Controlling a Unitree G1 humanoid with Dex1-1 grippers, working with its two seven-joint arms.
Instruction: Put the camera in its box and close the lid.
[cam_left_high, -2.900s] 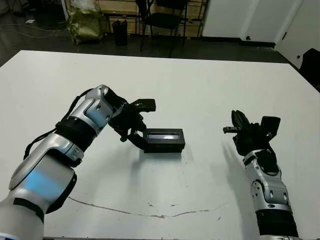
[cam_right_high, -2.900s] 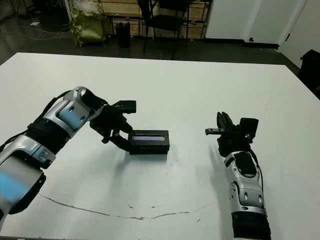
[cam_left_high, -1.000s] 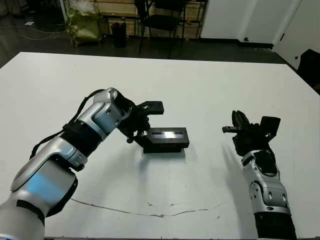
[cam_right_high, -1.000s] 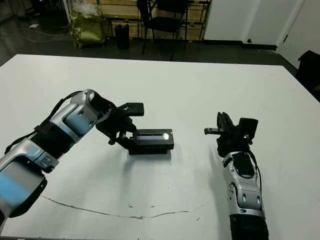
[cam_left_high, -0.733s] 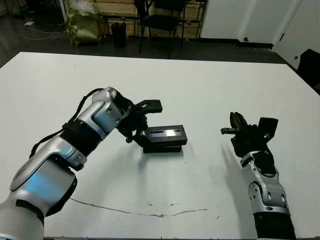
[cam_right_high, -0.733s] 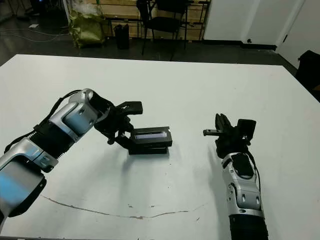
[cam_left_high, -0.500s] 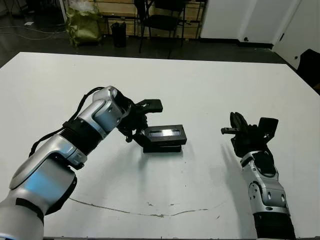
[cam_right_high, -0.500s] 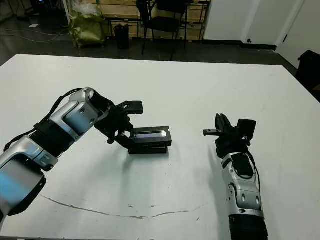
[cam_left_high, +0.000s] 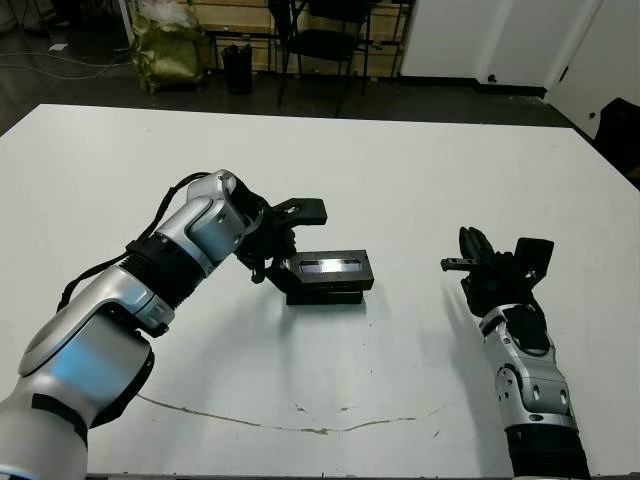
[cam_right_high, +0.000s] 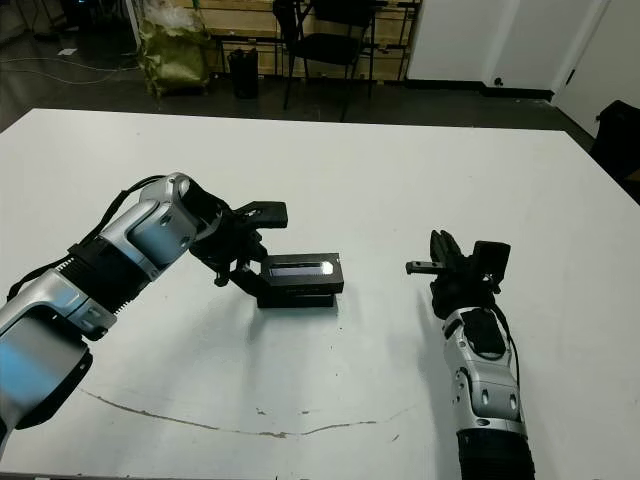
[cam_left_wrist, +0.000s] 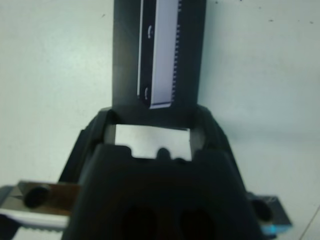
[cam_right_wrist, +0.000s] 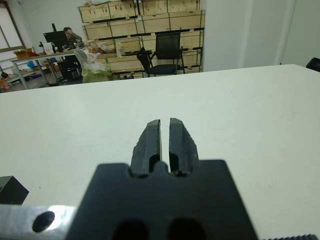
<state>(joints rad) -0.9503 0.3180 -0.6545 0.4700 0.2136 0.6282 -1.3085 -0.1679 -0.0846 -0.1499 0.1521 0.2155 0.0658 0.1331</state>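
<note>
The box (cam_left_high: 326, 294) lies at the table's middle with the lid (cam_left_high: 330, 267) resting on top, its pale strip facing up. In the left wrist view a band of white table top shows between the fingers, past the lid's near end. The camera is hidden. My left gripper (cam_left_high: 298, 250) is closed, its fingers (cam_left_wrist: 95, 135) standing on either side of the box's left end. My right gripper (cam_right_wrist: 165, 131) is shut on nothing, held above the table to the right, well apart from the box.
A thin dark crack line (cam_left_high: 300, 425) runs across the table near its front edge. Beyond the table's far edge stand a chair (cam_left_high: 325, 40) and a yellow-green bag (cam_left_high: 165, 45). A person sits at a desk far off in the right wrist view.
The left arm has pushed forward and the lid has shifted slightly right since the earliest frame. Over the last second the lid has stayed in place. The right arm barely moved.
</note>
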